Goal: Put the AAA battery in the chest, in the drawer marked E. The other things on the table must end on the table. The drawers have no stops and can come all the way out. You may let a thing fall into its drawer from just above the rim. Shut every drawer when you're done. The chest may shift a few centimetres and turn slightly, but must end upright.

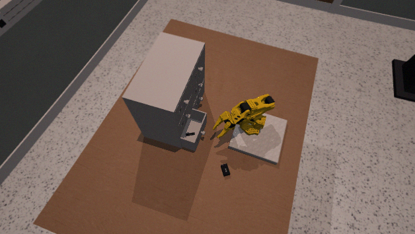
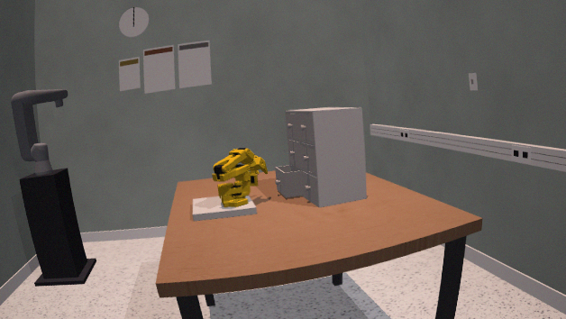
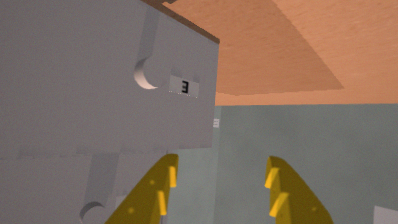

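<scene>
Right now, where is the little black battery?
In the top view, the small black battery lies inside the pulled-out grey drawer, towards its end farther from the tall grey chest's other knobs.

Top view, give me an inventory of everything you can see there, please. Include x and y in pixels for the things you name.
Table [image 1: 99, 172] [image 2: 315, 234] [image 3: 275, 50]: one, brown, centre
Chest [image 1: 168, 66] [image 2: 340, 153] [image 3: 30, 195]: one, grey, on table
Open drawer [image 1: 193, 146] [image 2: 292, 185] [image 3: 90, 95]: one, grey, chest's lower front
Knobs [image 1: 203, 133] [image 2: 278, 181] [image 3: 144, 79]: six, pale, drawer fronts
Small thin item [image 1: 189, 134]: one, black, inside open drawer
Small block [image 1: 225, 170]: one, black, pale marks, on table
Stand [image 1: 400, 79] [image 2: 54, 225]: one, black, right edge
Floor [image 1: 357, 165] [image 2: 113, 279]: one, speckled pale, around table
Walls [image 1: 66, 63] [image 2: 270, 113] [image 3: 300, 140]: two, dark, upper corners
Rail [image 1: 23, 11] [image 2: 442, 139]: one, pale, upper left
Brown patch [image 1: 325, 0]: one, top edge
Base plate [image 1: 264, 152] [image 2: 203, 212]: one, white, under arm
Arm [image 1: 256, 107] [image 2: 236, 189]: one, yellow, on plate
Fingers [image 1: 218, 121] [image 2: 262, 166]: two, yellow, facing chest
</scene>
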You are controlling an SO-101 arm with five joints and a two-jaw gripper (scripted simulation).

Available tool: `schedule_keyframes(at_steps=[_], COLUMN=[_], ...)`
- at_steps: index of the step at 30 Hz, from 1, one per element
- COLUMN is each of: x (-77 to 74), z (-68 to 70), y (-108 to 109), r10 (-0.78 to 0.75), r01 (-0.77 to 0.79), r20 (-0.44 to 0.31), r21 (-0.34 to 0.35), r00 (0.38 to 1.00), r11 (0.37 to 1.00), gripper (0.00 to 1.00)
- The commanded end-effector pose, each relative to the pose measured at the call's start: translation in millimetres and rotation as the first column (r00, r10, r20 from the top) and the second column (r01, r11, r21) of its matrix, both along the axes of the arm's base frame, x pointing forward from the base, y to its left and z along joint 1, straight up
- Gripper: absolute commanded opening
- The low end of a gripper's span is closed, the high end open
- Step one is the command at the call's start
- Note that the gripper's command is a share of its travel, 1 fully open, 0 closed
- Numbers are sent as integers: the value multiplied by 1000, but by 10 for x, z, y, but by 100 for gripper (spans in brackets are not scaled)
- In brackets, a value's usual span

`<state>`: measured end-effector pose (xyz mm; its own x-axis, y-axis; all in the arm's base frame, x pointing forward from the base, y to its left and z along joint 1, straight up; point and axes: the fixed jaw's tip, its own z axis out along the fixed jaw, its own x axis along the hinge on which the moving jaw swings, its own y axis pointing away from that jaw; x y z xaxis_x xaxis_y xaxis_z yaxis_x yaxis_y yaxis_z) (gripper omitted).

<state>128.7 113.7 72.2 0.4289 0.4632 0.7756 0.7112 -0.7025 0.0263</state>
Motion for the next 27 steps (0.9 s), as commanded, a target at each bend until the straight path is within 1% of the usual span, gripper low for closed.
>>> schedule_keyframes(at_steps=[1,3,5,7,22,24,25,27], x=[116,151,151,129,129,168,194,194], z=[-129,-180,-180,-269,-269,-234,-191,-191], y=[6,-11,-11,-73,-73,-41,-19,-19], r10=[-41,-61,-61,-80,-80,-80,-80,-80], r01=[41,61,61,80,80,80,80,80], r20=[0,2,2,-29,-29,-3,22,22], r21=[-2,1,1,-28,-28,-2,21,21], r00=[999,998,998,996,996,997,997,997], r11=[999,998,998,996,996,997,997,997], gripper=[21,21,21,21,21,21,21,21])
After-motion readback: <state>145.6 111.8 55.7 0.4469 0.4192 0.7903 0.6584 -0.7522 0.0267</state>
